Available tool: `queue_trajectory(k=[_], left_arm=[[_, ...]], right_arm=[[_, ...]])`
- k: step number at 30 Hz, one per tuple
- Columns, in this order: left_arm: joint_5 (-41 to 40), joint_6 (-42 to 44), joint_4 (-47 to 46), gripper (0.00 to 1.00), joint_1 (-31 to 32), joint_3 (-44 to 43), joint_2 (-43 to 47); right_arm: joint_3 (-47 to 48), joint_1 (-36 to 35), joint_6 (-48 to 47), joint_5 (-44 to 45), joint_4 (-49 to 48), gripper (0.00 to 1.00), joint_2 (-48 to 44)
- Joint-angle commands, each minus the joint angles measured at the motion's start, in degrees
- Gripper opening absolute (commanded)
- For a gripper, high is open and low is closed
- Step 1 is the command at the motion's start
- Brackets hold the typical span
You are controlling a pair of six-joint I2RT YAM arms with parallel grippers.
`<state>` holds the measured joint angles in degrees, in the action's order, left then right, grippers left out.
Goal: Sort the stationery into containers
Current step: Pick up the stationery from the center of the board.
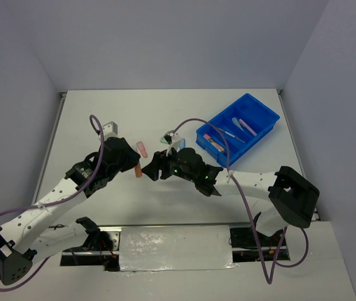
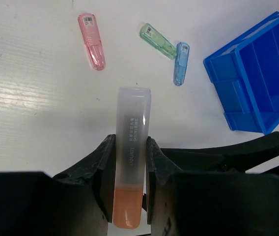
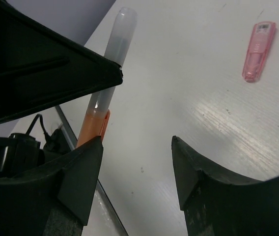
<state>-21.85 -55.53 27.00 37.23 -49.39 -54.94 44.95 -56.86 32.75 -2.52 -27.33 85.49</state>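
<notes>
My left gripper [image 2: 129,169] is shut on an orange highlighter [image 2: 132,147] with a frosted cap, held lengthwise between the pads and lifted off the table. In the top view this highlighter [image 1: 138,170] sits between the left gripper [image 1: 133,167] and the right gripper [image 1: 155,168], which face each other closely. The right gripper [image 3: 137,142] is open with nothing between its fingers, and the orange highlighter [image 3: 105,93] stands just beyond its left fingertip. The blue divided tray [image 1: 263,105] lies at the back right and holds several pens [image 1: 214,143].
On the table lie a pink pen [image 2: 92,41], a green pen [image 2: 157,41] and a light blue pen [image 2: 181,63], all left of the tray's end [image 2: 218,66]. The pink pen [image 1: 143,149] lies just behind the two grippers.
</notes>
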Motion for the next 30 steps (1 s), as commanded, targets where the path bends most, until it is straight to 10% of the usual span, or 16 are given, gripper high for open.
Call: queue_trajectory(k=[1,22,28,30], left_arm=[[-0.12,-0.9,-3.72,0.0,0.65,-1.06,0.01],[-0.3,-0.99,-3.45,0.0,0.65,-2.47,2.73],[2.24,-1.25,-5.38,0.03,0.65,-1.5,2.73],[2.51,-0.29,-5.65,0.33,0.65,-2.2,2.56]], right_arm=[[1.91,-2.55,0.73,7.66,-1.76,0.66,-3.83],[8.23,-4.75,0.29,9.2,1.15,0.64,3.36],[11.56,-4.75,-4.7,7.28,0.88,0.25,5.82],[11.83,-3.7,-9.7,5.61,0.53,0.0,5.39]])
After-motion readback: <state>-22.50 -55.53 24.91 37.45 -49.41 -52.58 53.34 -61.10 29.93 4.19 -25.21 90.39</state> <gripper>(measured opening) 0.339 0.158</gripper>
